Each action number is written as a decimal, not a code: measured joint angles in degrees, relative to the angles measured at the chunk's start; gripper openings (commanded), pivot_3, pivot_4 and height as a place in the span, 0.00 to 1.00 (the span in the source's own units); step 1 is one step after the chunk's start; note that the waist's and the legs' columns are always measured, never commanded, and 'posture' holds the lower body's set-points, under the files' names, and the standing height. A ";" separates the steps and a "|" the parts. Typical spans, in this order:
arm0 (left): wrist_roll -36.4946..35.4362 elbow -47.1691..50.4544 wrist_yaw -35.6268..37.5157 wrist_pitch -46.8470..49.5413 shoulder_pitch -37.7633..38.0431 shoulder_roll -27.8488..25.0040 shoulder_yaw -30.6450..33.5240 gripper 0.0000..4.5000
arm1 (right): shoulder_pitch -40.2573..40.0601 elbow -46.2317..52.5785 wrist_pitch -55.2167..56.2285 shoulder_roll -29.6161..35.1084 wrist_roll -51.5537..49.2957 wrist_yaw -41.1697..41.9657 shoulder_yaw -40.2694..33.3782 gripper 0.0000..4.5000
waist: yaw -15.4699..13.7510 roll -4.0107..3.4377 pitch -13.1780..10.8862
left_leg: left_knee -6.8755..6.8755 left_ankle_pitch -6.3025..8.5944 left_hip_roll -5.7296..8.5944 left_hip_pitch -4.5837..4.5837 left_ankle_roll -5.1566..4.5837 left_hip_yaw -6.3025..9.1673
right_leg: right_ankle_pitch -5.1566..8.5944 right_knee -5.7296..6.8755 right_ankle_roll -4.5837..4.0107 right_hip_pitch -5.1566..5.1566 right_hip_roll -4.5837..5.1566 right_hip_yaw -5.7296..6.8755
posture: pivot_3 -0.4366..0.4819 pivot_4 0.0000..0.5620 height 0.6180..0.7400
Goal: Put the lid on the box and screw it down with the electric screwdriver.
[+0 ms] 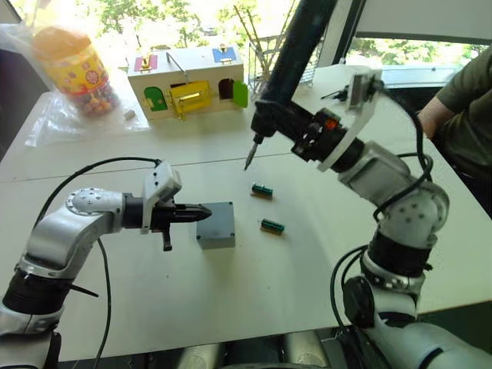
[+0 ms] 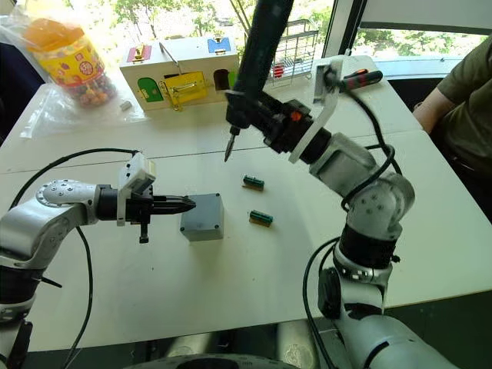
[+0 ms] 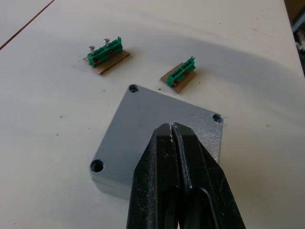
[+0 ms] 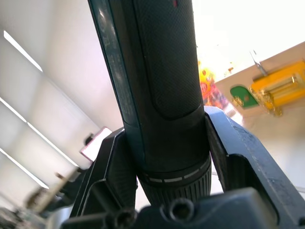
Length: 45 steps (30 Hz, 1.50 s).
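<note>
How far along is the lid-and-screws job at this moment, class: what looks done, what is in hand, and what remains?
Done: the lid sits on the box. In hand: the right gripper holds the electric screwdriver raised above the table, its bit clear of the box; the left gripper, shut, rests at the lid. Left: the three corner holes in view look empty, so screwing down remains.

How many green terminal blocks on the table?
2. One terminal block lies beyond the box, near the electric screwdriver tip; the other lies right of the box.
</note>
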<state>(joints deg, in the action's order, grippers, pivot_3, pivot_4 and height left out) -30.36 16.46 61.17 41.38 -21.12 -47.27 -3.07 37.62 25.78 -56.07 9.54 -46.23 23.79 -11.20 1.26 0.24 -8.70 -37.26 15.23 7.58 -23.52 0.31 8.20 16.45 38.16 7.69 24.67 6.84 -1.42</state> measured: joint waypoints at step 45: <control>5.18 -2.21 0.23 -7.09 1.43 0.30 -2.09 0.40 | -13.07 -12.47 31.81 -4.60 21.15 5.35 21.23 0.39 | 1.20 -0.01 0.01 | 0.01 -0.04 -0.04 0.17 0.06 -0.04 | 0.00 0.00 0.00 -0.10 -0.04 0.00 | 0.48 0.27 1.00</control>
<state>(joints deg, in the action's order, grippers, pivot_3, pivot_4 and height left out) -25.18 14.25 61.39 34.30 -19.69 -46.98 -5.16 24.55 13.31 -24.26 4.93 -25.08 29.14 10.03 2.46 0.23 -8.69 -37.25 15.19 7.55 -23.35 0.38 8.16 16.45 38.16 7.69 24.57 6.80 -1.42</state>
